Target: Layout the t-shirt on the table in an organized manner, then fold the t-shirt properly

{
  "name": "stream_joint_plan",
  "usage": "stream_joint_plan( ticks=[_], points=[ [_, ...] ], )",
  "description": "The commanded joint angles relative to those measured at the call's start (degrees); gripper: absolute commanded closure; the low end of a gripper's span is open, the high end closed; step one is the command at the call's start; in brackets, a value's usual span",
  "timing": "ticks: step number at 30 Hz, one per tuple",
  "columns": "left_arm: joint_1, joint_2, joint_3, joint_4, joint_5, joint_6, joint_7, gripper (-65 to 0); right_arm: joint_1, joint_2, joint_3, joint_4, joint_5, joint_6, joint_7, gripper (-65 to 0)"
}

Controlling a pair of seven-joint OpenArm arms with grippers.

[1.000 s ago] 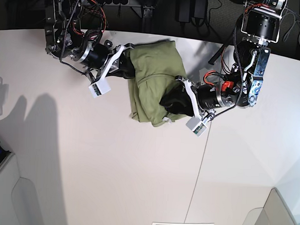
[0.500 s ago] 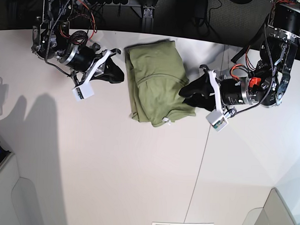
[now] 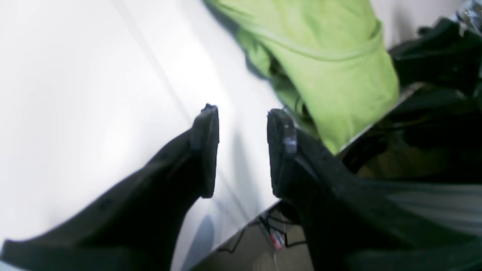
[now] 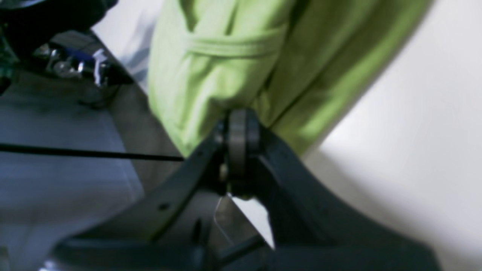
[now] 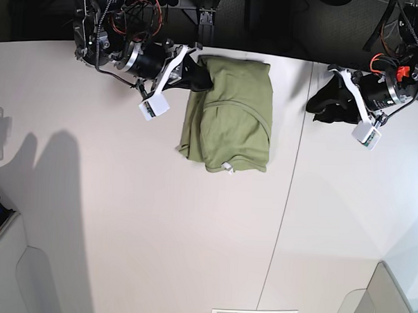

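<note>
Two arms reach in from the far side of the white desk (image 5: 157, 230), one at each end of the t-shirt (image 5: 231, 116). The olive-green t-shirt lies bunched into a rough folded bundle near the desk's far edge, left of the thin dark seam line (image 5: 283, 201) in the base view, with a small white tag (image 5: 227, 168) showing at its near hem. The right end effector (image 5: 198, 76) sits at the shirt's upper left corner in the base view; the right wrist view shows its two dark fingers pressed together with green cloth gathered right at their tips, so it appears to be pressing against an edge of the shirt, though blur makes the exact fold hard to read. The left end effector (image 5: 321, 106) is on the other side of the seam, apart from the shirt and touching no cloth. In the left wrist view its fingers (image 3: 205, 150) stand spread with bare white desk between them, and the shirt lies beyond and to the right of the tips, near the desk's edge. Each wrist carries a small white camera block (image 5: 153, 107), the left one's (image 5: 366, 133) hanging toward the near side. Dark equipment and cables fill the space behind the desk.
</note>
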Motion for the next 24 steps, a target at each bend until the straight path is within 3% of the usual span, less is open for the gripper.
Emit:
stream_joint_plan(
  ticks=[1,5,10,21,24],
  points=[
    [0.55,-0.79,-1.44,0.9,-1.38,-0.52,-0.85,-21.9,0.42,-0.09,-0.22,1.03,0.87,0.63,1.09,0.0],
    [3.65,-0.83,-6.21,0.92,-3.67,-0.52,0.72,-21.9,0.42,-0.02,0.5,1.2,0.68,0.63,0.2,0.0],
    [9.46,-0.79,-11.52,1.53,-11.15,-0.52,5.81,-21.9,-1.55,0.81,3.98,2.54,1.01,0.66,-1.68,0.0],
    [23.8,-0.74,-12.57,6.16,-8.83,-0.52,5.77,-21.9,-12.28,8.31,6.23,11.76,2.67,0.63,-1.97,0.0],
    [26.75,-0.28,-12.57,6.14,-5.38,-0.52,5.73,-21.9,-16.33,10.6,6.23,12.61,2.69,0.66,-2.1,0.0]
  ],
)
